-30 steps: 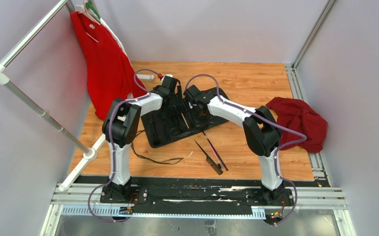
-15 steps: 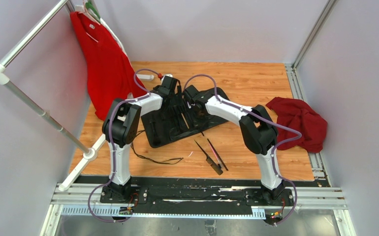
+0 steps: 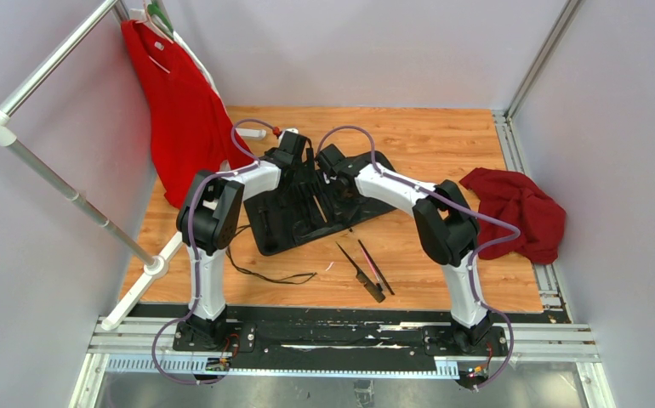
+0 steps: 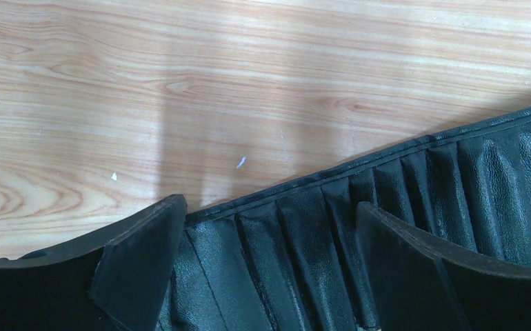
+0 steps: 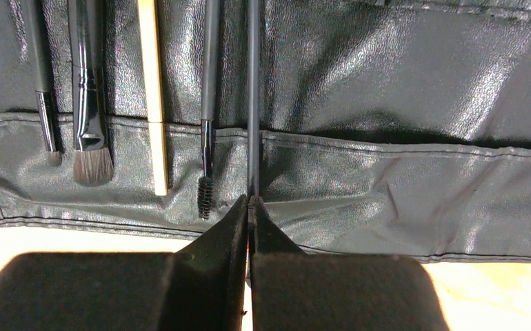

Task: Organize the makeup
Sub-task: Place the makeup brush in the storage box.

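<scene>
My right gripper is shut on a thin black makeup tool, whose shaft runs up over the pocket edge of the black roll-up case. Several brushes lie in the case to its left: a flat-tipped brush, a gold stick and a spoolie. In the top view the right gripper is over the case. My left gripper is open over the case's pleated slots at its far edge. A comb-like tool and a pink-accented tool lie on the table in front of the case.
A thin black looped cord lies on the wooden table left of the loose tools. A crumpled red cloth lies at the right. A red shirt hangs on a white rack at the left.
My right gripper has shifted slightly to the left and farther over the case with the thin tool. The left arm has not moved.
</scene>
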Available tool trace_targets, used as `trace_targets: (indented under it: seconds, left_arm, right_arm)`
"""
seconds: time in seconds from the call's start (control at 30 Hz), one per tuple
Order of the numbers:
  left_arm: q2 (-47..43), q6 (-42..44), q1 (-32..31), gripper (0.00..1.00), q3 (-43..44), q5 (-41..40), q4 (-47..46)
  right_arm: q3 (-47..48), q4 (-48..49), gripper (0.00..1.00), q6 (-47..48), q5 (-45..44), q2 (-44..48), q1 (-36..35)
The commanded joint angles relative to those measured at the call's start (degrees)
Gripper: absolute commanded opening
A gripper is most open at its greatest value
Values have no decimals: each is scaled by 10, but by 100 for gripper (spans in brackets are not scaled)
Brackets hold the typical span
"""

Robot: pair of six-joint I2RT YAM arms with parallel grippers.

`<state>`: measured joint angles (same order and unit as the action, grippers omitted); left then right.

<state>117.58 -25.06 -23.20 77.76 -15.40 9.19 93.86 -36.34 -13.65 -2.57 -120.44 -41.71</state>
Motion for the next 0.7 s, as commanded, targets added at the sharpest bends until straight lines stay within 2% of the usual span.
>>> trace_targets:
  seconds: [0.0,0.57,0.67]
  left_arm:
    - [19,-9,7,99,-28,28,57]
    - [20,-9,7,99,-26,29,57]
    - [22,-9,7,99,-25,29,57]
  right_arm:
    - [25,4,1,2,1,-14,7]
    - [31,32,1,6,4,-19,7]
    - [24,36,11,6,-4,-9,7]
